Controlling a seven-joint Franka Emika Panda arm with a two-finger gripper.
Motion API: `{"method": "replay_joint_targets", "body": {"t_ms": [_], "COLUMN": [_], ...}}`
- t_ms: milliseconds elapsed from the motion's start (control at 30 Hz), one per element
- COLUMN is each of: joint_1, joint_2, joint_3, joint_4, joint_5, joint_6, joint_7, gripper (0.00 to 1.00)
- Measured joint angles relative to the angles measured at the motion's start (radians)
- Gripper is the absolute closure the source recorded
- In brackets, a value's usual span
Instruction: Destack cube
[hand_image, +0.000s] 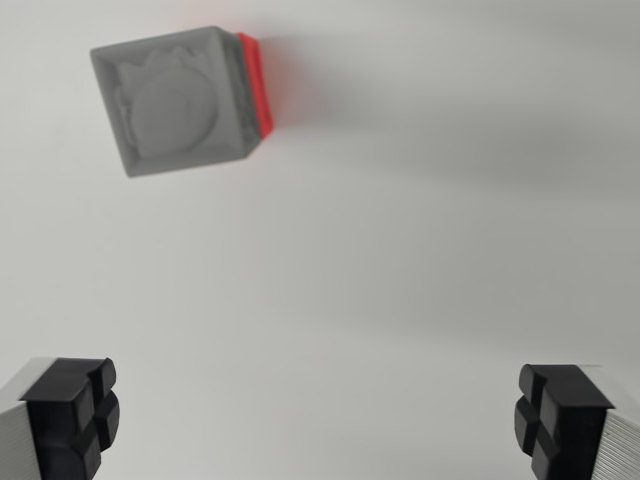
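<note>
Wrist camera looking straight down at a plain white worktop (400, 260). In the upper left of the wrist view sits a grey cube (175, 100), turned at a slight angle so its edges run skew to the frame. Its top face carries a raised round emblem with a jagged outline. A red cube (256, 82) lies beneath it, showing only as a thin red strip along the grey cube's right edge, so the grey one is stacked on top and hides nearly all of it. A soft shadow falls on the worktop to the right of the stack.

The claw (320, 420) is spread wide open and holds nothing. Its two black rubber fingertips (70, 415) appear at the bottom corners of the picture, one at the wrist view's left and one at the right, each mounted on a pale grey finger body. The stack lies well apart from both, up and to the left of the gap between them.

Bare white surface fills the space between the fingertips and surrounds the stack on every visible side
</note>
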Motion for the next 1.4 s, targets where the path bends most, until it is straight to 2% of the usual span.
{"method": "replay_joint_targets", "body": {"t_ms": [433,833,1400], "joint_1": [0.043,0.085,0.091], "joint_2": [0.115,0.222,0.337], "joint_3": [0.014,0.019,0.01], "joint_4": [0.069,0.149,0.146], "joint_5": [-0.013,-0.024,-0.031], "joint_6": [0.051,0.086,0.204], "joint_7": [-0.015,-0.031,-0.031], "gripper": [0.0,0.0,0.0]}}
